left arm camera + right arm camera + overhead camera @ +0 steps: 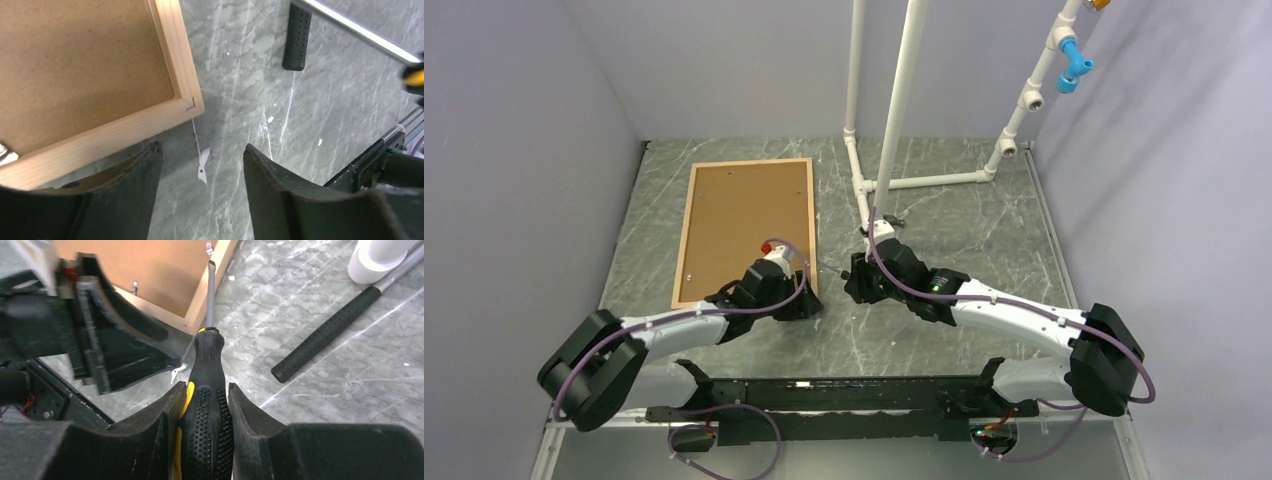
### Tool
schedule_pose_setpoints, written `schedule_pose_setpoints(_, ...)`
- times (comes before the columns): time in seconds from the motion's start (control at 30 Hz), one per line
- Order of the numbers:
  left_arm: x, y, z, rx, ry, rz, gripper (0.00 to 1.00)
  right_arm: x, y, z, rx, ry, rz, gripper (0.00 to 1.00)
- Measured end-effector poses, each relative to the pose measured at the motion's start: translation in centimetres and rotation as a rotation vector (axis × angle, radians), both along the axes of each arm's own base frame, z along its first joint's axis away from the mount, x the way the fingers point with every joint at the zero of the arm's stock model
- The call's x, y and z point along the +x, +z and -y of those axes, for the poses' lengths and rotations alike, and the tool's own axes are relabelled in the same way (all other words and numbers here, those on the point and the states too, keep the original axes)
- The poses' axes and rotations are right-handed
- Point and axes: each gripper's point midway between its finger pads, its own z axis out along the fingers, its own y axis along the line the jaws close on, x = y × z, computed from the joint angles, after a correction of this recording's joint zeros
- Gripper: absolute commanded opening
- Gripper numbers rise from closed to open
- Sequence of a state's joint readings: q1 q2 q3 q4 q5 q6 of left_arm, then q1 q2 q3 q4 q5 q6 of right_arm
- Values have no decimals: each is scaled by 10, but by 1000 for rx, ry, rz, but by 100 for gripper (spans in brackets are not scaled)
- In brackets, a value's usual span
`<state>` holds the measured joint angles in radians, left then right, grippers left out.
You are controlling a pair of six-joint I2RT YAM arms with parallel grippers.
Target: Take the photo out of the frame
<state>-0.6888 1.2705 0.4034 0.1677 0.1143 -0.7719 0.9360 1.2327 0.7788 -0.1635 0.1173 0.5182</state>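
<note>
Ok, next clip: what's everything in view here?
frame: 1, light wood, back up, left of centre
backing board: 1, brown, inside frame
screwdriver: 1, black-yellow handle, in right gripper, tip at frame edge
black-grip tool: 1, metal shaft, on table right of frame
pipes: several, white, at back
fitting: 1, blue, on pipe, top right
table: 1, grey marble
left gripper: 1, black, open, beside frame's near corner
right gripper: 1, black, shut on screwdriver

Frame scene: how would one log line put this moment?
frame: backing up | right end effector: shut on screwdriver, tip at frame edge | left end effector: open beside frame corner
</note>
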Motion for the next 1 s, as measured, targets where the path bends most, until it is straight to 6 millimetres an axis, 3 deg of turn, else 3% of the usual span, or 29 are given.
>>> schedule_pose_setpoints(0.13, -6, 15, -14, -10, 30, 56, 77, 0, -14, 0, -64, -7, -43, 0)
schedule_pose_setpoints(0.37, -13, 37, -58, 32, 164, 133, 77, 7, -22, -21, -110, 4, -93, 0)
schedule_pose_setpoints(0.5, -12, 31, -86, 52, 276, 105, 74, 8, -15, -34, -107, 20, -88, 0)
schedule_pose_setpoints(0.63, -18, 10, -105, 85, 353, 44, 72, 20, -6, -51, -122, 9, -74, 0)
schedule_pose_setpoints(0.73, -23, -5, -112, 117, 375, -10, 72, 30, -6, -59, -146, -8, -71, 0)
schedule_pose_setpoints(1.0, -15, -6, -104, 100, 368, -9, 71, 33, -30, -55, -246, -31, -107, 0)
